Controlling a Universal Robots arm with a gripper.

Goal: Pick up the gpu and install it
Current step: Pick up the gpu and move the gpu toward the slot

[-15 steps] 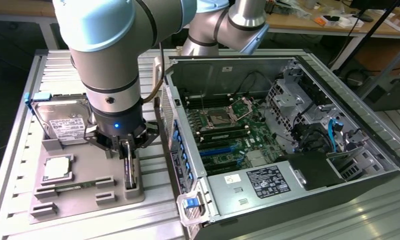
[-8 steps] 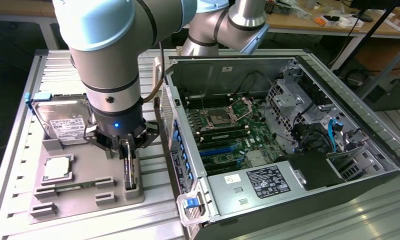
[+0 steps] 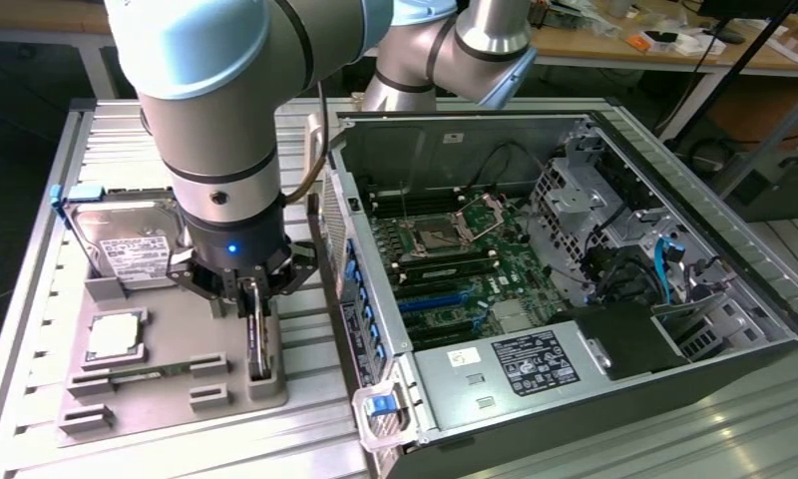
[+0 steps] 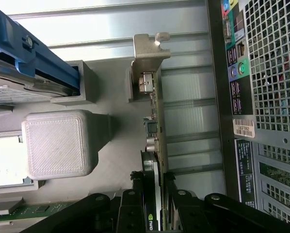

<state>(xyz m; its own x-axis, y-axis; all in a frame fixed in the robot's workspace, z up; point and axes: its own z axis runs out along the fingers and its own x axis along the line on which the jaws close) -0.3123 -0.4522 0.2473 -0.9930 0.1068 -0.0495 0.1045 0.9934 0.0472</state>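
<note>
One gripper (image 3: pixel 252 297) at the arm's wrist, its dark jaws closed down on the thin upper edge of the gpu (image 3: pixel 258 344), one jaw against each face. We see the card standing on edge, its lower edge seated in a slot of the grey tray (image 3: pixel 173 404), beside the computer case (image 3: pixel 705 215) and outside it.

Wrist view: gripper (image 4: pixel 153 182) astride the gpu (image 4: pixel 155 121). The card's silver bracket (image 4: pixel 147 53) is at the far end from the jaws, hooked tab outermost. A green-and-white NVIDIA mark shows on the card between the jaws, only partly readable.

Counts on the tray: one gpu, one hard drive (image 3: pixel 127 239) with a white label (print too small for us to read) and one square silver-topped chip (image 3: pixel 116 336). A blue carrier (image 4: pixel 33 53) holds the drive.

One case, side panel off, lying on the slatted metal bench (image 3: pixel 13 379). We see one motherboard (image 3: pixel 459 254) inside it. One black label with white print (image 3: pixel 535 361) is on the power supply, wording unreadable. One white barcode sticker (image 4: pixel 243 127) is on the case's rear panel, characters only partly readable.
</note>
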